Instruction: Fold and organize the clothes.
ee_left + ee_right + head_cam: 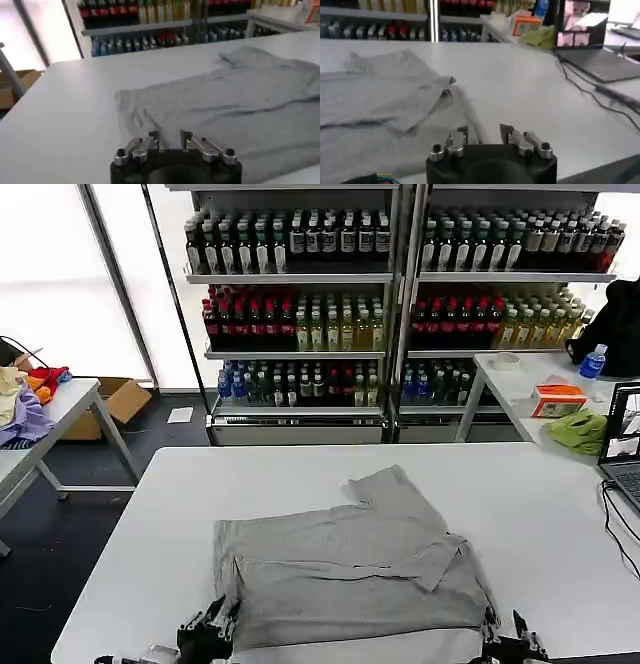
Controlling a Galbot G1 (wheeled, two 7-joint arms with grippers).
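Two end effectors, left (208,631) and right (505,636), hover apart-fingered at the shirt's (345,569) near corners. We should pinch both evenly, then fold far across the surface (180,514).

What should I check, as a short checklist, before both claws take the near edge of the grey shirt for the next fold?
1. Left claw open and empty: ok; its fingers stand apart with nothing between them.
2. Right claw open and empty: ok; also apart, holding nothing.
3. Both claws at the near edge of the grey shirt: ok; one at each near corner in the head view.
4. Shirt lies flat: not ok; one sleeve is folded over the body and the cloth has wrinkles.
5. White table beyond the shirt free for folding: ok.
6. Laptop cable away from the shirt: ok; it lies to the robot's right, apart from the cloth.
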